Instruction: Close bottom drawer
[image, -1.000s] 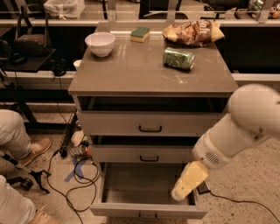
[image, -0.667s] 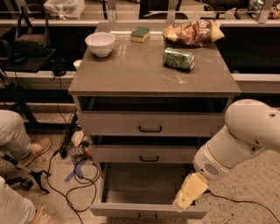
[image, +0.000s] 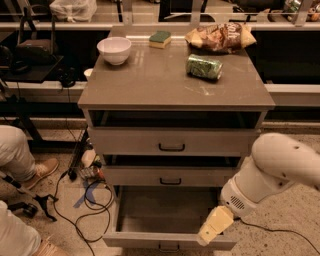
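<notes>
The bottom drawer (image: 165, 239) of the light-grey cabinet is pulled far out, and its wide shallow tray looks empty. Its short front runs along the bottom of the view, with the black handle wholly in view there. My white arm comes in from the right. The gripper (image: 214, 226), a cream-coloured end piece, hangs over the drawer's front right corner, at or just above the front edge. The two taller drawers above, each with a black handle, stand slightly ajar.
On the cabinet top (image: 150, 85) are a white bowl (image: 114, 49), a green sponge (image: 160, 38), a chip bag (image: 220, 36) and a green can (image: 204, 66) on its side. A person's legs and shoe (image: 25, 165) and cables (image: 85, 195) lie on the floor at the left.
My arm and gripper have moved down and toward the drawer's front right corner. The drawer stays about as far out as before.
</notes>
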